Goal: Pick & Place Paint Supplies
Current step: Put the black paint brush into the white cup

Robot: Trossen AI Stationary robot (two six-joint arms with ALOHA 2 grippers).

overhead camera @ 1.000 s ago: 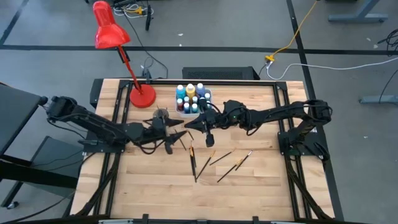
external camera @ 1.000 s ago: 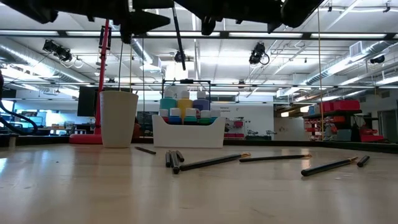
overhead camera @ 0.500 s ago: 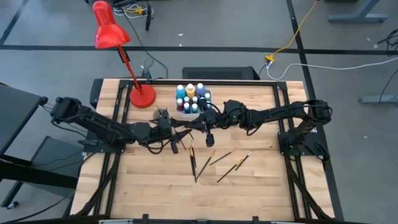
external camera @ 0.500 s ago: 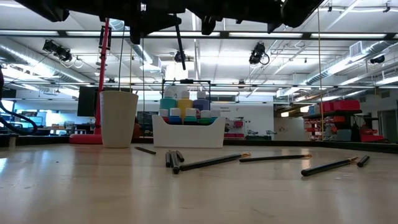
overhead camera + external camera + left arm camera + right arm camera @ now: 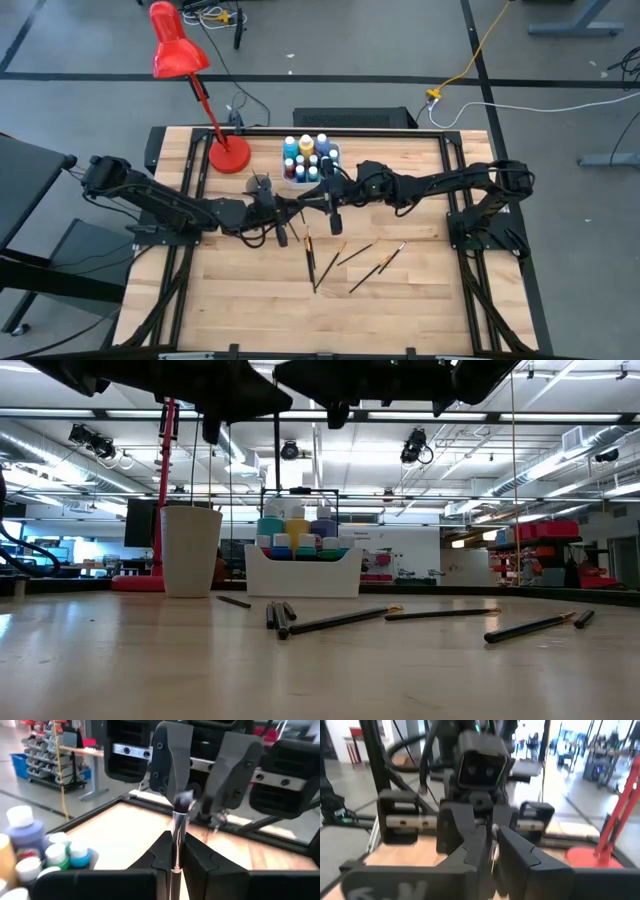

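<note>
Above the middle of the wooden table (image 5: 250,300) the two grippers meet nose to nose, with one thin paintbrush (image 5: 177,835) passing between them. The left gripper (image 5: 176,854) has its fingers clenched on the brush's shaft, which stands up between them with the metal ferrule and dark bristle tip toward the other arm. The right gripper (image 5: 489,851) faces it just beyond; its fingers stand a little apart around the brush tip, and whether they grip it I cannot tell. From overhead the left gripper (image 5: 288,213) and right gripper (image 5: 318,200) sit almost touching, just in front of the white caddy (image 5: 310,176) that holds the small paint bottles (image 5: 306,156) (blue, yellow, red and teal with white caps, packed close together). In the low view the brush in the air (image 5: 276,460) hangs as a thin upright line under the arms, well clear of the tabletop. Several more paintbrushes (image 5: 311,262) lie loose on the wood nearer the front edge, fanned out side by side, with another pair (image 5: 378,265) a little to the right of them. A white cup (image 5: 190,550) stands left of the caddy, near the round base of the red desk lamp (image 5: 228,155), whose shade leans out past the table's far left corner.
</note>
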